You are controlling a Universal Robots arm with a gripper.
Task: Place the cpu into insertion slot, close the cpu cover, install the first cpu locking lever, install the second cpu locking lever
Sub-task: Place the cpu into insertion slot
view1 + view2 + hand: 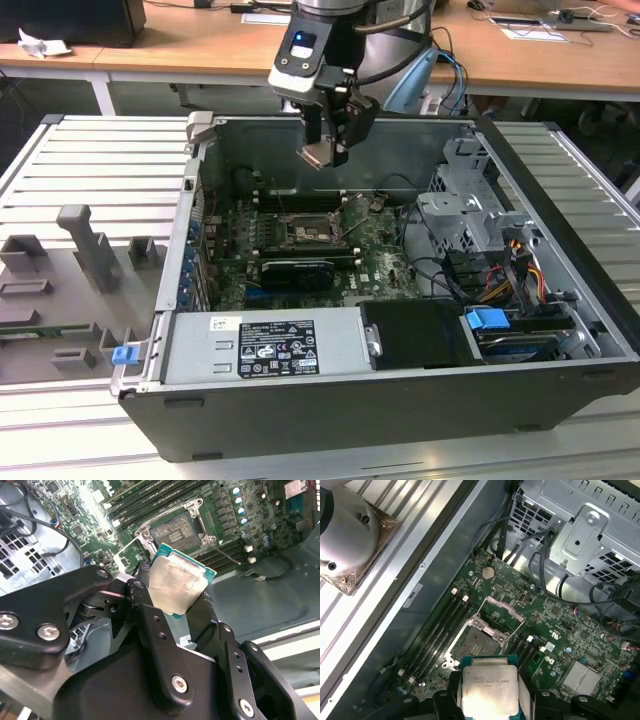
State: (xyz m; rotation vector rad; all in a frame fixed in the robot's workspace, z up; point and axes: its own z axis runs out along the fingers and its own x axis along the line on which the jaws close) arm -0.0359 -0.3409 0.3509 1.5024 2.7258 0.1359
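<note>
my gripper has its fingers clamped on two edges of the cpu, holding it tilted in the air above the open computer case. the cpu hangs well apart from the bare insertion slot on the motherboard, where the cpu cover stands raised.

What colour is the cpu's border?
The cpu has a teal rim, clearest in the second wrist view.

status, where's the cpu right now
Gripper shut on the cpu, high over the motherboard. Socket bare, cpu cover open. Nothing seen in the way.
</note>
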